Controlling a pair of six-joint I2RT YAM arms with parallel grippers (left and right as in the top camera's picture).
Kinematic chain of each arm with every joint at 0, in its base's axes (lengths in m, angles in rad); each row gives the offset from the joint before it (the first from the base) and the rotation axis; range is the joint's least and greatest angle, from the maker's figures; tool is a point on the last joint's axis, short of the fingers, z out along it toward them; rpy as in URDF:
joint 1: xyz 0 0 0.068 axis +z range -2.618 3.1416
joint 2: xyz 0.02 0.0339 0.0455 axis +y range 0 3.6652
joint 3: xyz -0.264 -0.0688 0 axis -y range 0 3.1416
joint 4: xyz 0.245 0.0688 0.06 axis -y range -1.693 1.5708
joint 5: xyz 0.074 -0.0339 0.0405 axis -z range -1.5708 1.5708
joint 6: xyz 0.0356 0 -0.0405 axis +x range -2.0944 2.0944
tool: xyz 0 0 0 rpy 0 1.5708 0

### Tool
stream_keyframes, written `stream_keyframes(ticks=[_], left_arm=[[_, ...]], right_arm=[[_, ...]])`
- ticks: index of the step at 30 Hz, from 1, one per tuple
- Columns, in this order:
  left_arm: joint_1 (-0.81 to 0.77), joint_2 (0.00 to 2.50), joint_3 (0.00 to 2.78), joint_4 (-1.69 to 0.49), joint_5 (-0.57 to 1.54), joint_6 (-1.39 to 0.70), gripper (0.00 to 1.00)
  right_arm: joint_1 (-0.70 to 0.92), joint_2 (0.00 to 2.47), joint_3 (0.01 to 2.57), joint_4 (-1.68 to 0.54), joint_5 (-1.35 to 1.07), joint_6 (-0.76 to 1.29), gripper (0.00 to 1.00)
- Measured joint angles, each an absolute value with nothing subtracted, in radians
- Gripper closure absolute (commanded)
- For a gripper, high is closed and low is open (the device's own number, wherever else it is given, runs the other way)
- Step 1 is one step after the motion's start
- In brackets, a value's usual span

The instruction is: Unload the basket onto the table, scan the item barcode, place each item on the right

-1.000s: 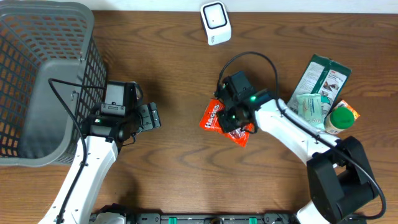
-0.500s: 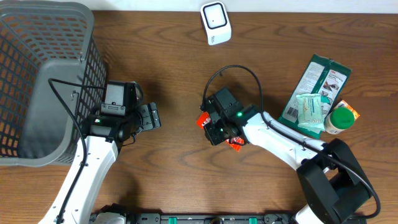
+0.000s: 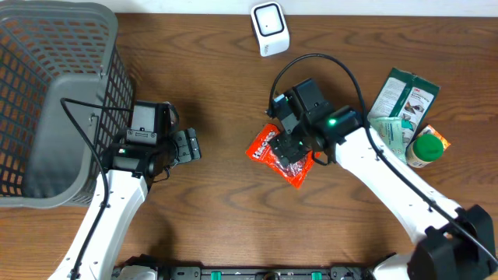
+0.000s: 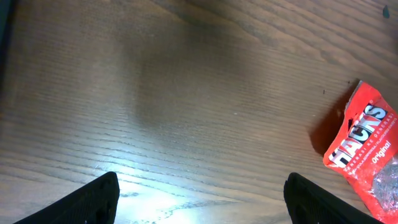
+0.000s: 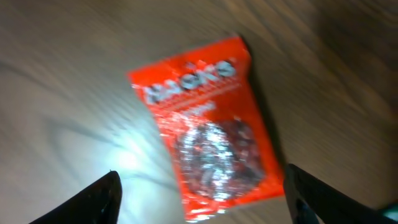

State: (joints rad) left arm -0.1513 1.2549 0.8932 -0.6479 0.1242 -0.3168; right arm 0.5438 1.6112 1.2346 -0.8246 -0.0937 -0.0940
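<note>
The right hand [image 5: 202, 183], spread wide, hangs over the red sweet bag [image 5: 205, 118]; best to pinch one edge, keeping the barcode clear for the scanner [image 3: 269, 28].

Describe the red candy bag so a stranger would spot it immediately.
Start at the white scanner on the wooden table's far edge and come toward the robot to mid-table. The bag lies flat there, the only red-orange packet, printed HACKS in white; the other packages are green or orange.
</note>
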Motion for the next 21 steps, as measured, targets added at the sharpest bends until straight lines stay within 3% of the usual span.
stream_keyframes(ticks=[4, 21], left_arm=[[-0.151, 1.255, 0.893, -0.648, 0.124, -0.317, 0.15], [-0.151, 1.255, 0.893, -0.648, 0.124, -0.317, 0.15]], right_arm=[[0.543, 1.662, 1.216, -0.781, -0.069, -0.149, 0.36], [0.556, 1.883, 1.208, -0.693, -0.044, -0.201, 0.32]])
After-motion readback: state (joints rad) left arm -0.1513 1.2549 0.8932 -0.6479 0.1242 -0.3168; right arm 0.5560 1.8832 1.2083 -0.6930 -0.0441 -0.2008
